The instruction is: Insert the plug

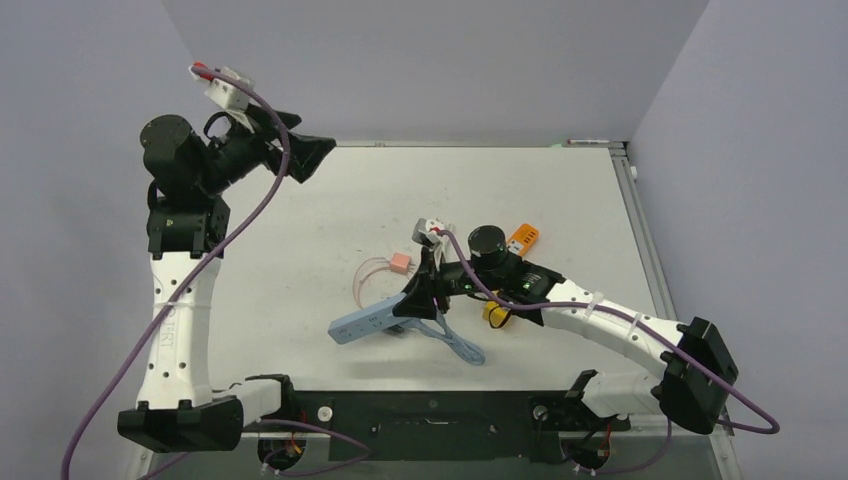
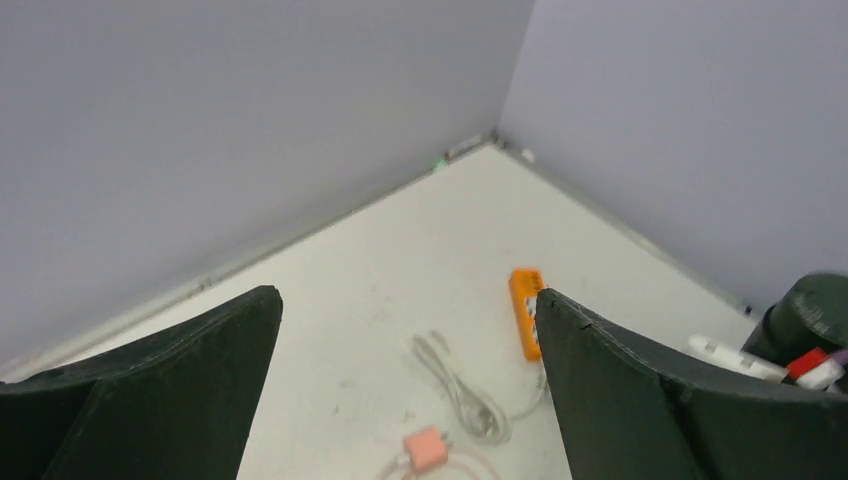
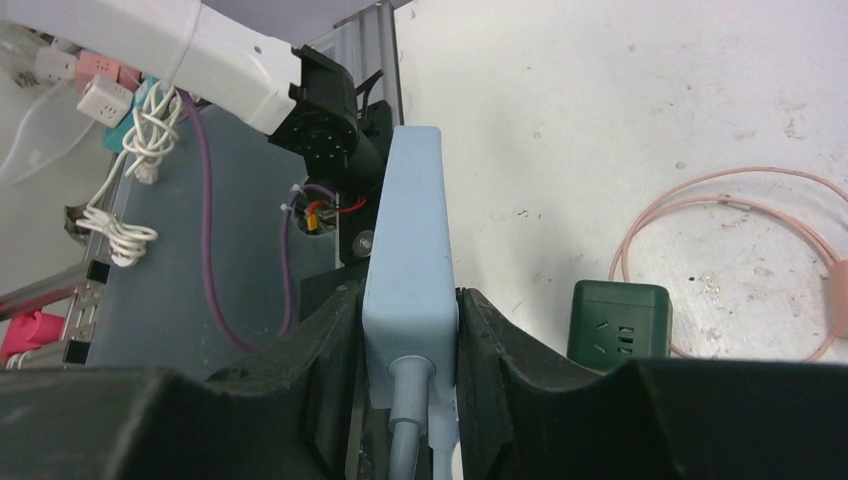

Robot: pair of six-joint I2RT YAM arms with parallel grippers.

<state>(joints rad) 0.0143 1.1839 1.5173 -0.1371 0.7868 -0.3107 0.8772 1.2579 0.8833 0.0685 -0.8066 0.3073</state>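
Two grippers, two states: the right gripper (image 3: 410,335) is clenched across the cord end of the pale blue power strip (image 3: 408,250); the left gripper (image 2: 408,298) hangs raised at far left, fingers spread, holding nothing; the pink plug (image 1: 400,262) (cable looped beside it) lies on the table (image 1: 560,190) just beyond the strip.
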